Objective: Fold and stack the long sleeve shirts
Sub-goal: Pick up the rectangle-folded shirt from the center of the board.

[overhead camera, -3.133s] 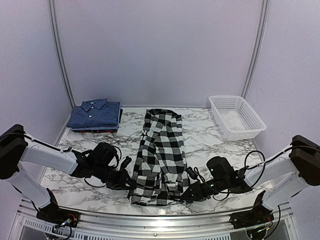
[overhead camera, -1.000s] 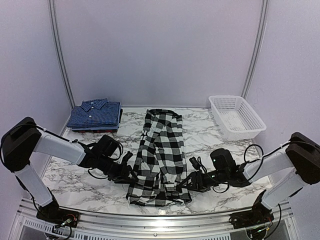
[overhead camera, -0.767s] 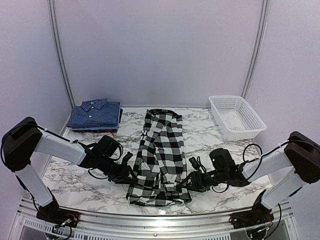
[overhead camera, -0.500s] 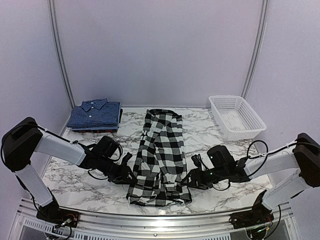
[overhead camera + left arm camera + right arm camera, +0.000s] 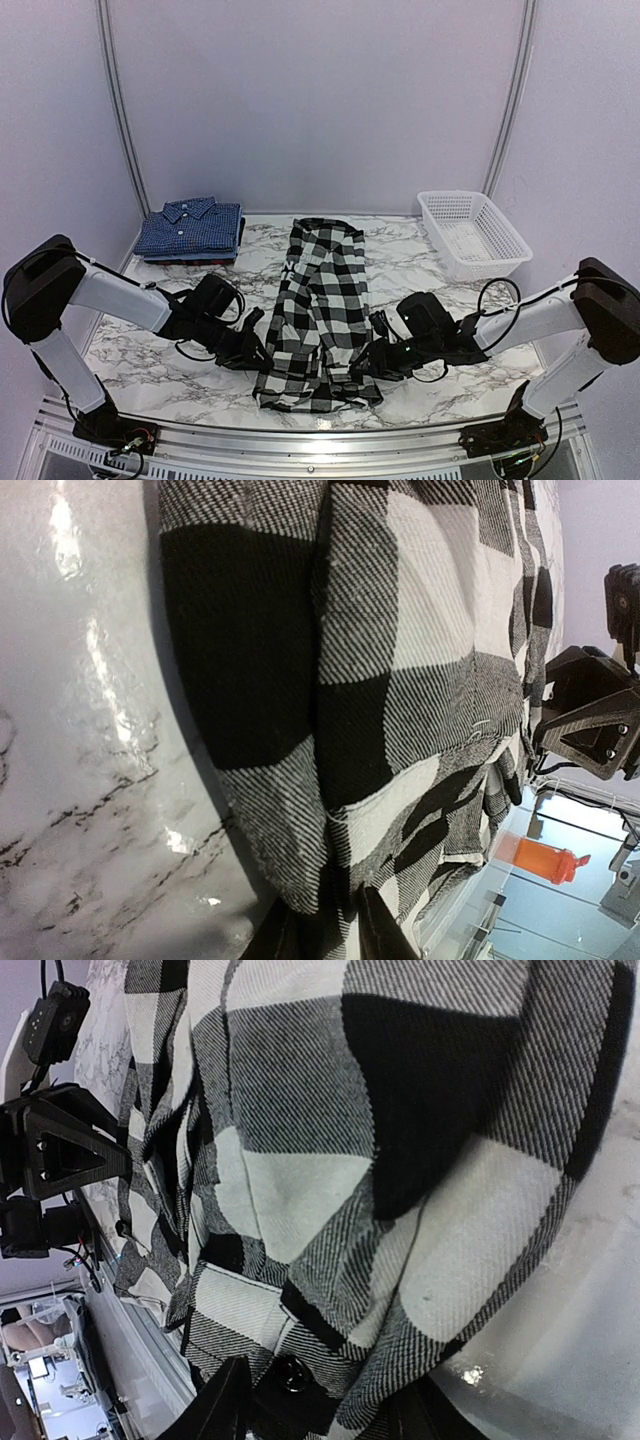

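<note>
While flat, checked shirt (image 5: 322, 300) lengthwise near-to-far, hem nearest; left gripper (image 5: 332, 935) closing on its edge, right gripper (image 5: 315, 1405): hold unclear.

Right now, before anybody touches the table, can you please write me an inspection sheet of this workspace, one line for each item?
Surface: marble table, no spill seen.
Job's things: checked shirt lies lengthwise in the middle, sides folded in; blue shirts are folded and stacked at the far left corner.
Clutter: white basket at the far right, nothing seen inside.
Grippers: left gripper and right gripper are low at the checked shirt's near corners, with cloth between the fingers; a firm grip cannot be told.
Cables: black cables loop at both wrists, close to the table.
Surroundings: pale walls and two metal poles behind; an orange bottle and other things beyond the table's front edge.
</note>
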